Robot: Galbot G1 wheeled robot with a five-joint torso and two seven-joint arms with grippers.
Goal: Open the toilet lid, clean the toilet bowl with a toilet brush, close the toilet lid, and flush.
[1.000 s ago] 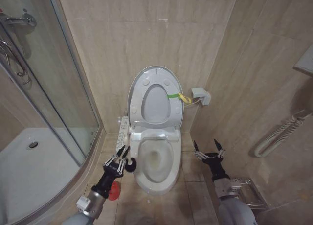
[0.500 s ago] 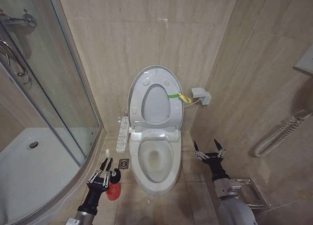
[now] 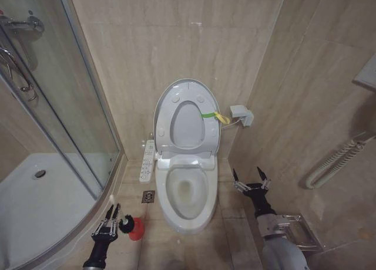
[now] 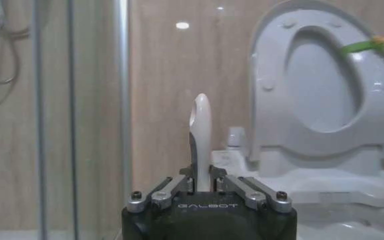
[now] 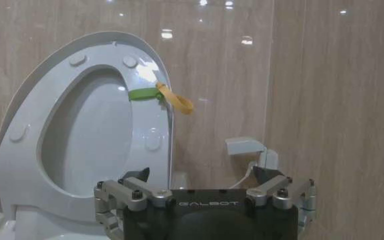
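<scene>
- Curved white shower tray behind a glass screen, filling the robot's left side; beige tiled wall behind and to the right.
- Large glossy white plastic oval toilet lid raised upright against the back wall, seat ring up with it, a green-and-yellow band at its right edge.
- White glossy ceramic toilet bowl open below, water at the bottom, centred between the two arms.
- Long white button panel along the bowl's left side; a small floor drain just below it.
- Left arm low at the left, reaching up from the bottom edge — left gripper closed on the thin pale handle of the toilet brush; dark brush head just beside the round red cup-shaped holder on the floor, in the strip between shower edge and bowl.
- Handle rising upright between the clamped fingers in the left wrist view.
- Right arm raised beside the bowl's right — right gripper spread wide, holding nothing, bare floor between it and the bowl.
</scene>
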